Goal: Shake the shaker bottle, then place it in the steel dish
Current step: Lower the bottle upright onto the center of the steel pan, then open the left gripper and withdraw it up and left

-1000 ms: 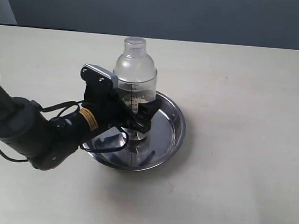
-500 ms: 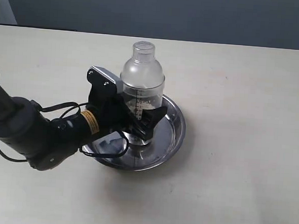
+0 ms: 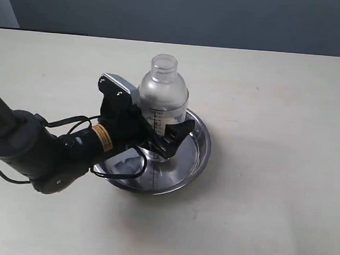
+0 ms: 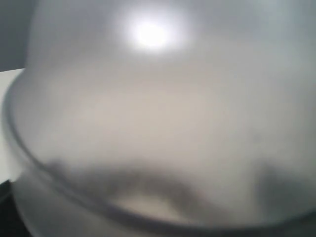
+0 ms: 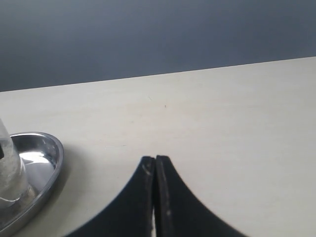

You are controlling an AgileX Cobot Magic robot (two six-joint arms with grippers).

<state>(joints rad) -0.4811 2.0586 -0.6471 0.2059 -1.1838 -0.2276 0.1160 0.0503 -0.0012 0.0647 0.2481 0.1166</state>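
The shaker bottle (image 3: 163,95) stands upright in the steel dish (image 3: 202,147), the left gripper (image 3: 163,137) open around its mid-body — the right gripper (image 5: 155,165) is pressed closed, empty.

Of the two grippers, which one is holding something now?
Neither. The left gripper: its jaws are open around the shaker bottle over the steel dish. The right gripper has its jaws shut together on nothing, above the table.
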